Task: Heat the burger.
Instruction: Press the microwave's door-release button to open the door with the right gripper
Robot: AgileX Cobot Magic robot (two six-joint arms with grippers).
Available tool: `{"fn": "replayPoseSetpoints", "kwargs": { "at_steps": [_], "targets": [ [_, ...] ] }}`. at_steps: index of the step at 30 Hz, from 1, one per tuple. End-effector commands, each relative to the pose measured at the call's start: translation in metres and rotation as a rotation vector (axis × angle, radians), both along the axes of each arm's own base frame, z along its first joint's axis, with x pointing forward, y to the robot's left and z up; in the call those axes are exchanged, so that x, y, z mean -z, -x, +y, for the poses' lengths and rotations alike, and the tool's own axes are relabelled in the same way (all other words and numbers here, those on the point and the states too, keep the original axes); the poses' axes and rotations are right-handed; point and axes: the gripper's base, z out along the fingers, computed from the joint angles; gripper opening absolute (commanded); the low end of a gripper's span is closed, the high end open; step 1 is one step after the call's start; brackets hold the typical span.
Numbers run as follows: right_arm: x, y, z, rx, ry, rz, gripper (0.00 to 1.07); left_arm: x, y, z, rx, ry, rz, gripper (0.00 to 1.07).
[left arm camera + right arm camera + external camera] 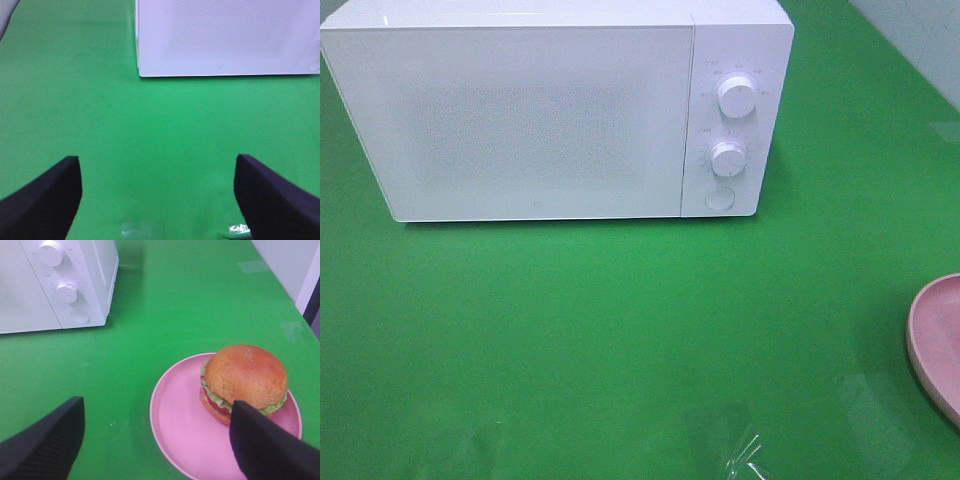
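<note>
— How is the surface described?

— A flat, bright green table top [620, 330] is seen across all views. It is faintly glossy, and a crumpled patch of clear tape [725, 435] is stuck near its front edge. A pale wall [920, 40] is glimpsed past the far right corner; little more of the room is shown.

— What is set on it?

— A white microwave oven [540, 120] is placed at the back left, with its door [510, 120] shut. On the panel to the right of the door, an upper knob [737, 96], a lower knob [728, 158] and a round button [720, 198] are stacked in a column.

— And the burger?

— The burger [245, 377] is shown only by the right wrist camera. It is seated upright on a pink plate [182, 432], off-centre, towards the plate's rim. The plate is laid on the green at the front right, well apart from the oven; from the high camera only its edge is caught at the right border.

— How are the grippers held?

— The left gripper [156, 165] is spread wide over bare green in front of the oven, with nothing grasped. The right gripper [157, 405] is likewise spread wide, with nothing clamped. One of its dark fingers [265, 445] is seen in front of the burger; whether contact is made cannot be told.
</note>
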Motion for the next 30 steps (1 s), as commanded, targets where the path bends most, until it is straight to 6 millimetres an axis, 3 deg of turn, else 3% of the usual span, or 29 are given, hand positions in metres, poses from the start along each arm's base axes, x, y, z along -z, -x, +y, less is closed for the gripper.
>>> {"fn": "replayPoseSetpoints", "kwargs": {
  "at_steps": [1, 18, 24, 26, 30],
  "targets": [
    [0.000, 0.003, 0.000, 0.000, 0.001, -0.033, 0.75, -0.001, 0.000, 0.000, -0.005, 0.007, -0.017, 0.76],
    [0.000, 0.003, 0.003, -0.012, -0.044, -0.039, 0.75, -0.001, 0.000, 0.000, -0.005, 0.007, -0.017, 0.76],
    [-0.014, 0.006, 0.007, -0.042, -0.103, -0.111, 0.75, -0.001, 0.000, 0.000, -0.005, 0.007, -0.017, 0.76],
    [-0.026, -0.001, 0.008, -0.049, -0.123, -0.108, 0.75, -0.001, 0.000, 0.000, -0.005, 0.007, -0.017, 0.76],
    [-0.028, -0.012, 0.009, -0.050, -0.132, -0.069, 0.75, -0.001, 0.000, 0.000, -0.005, 0.007, -0.017, 0.76]
  ]
}}
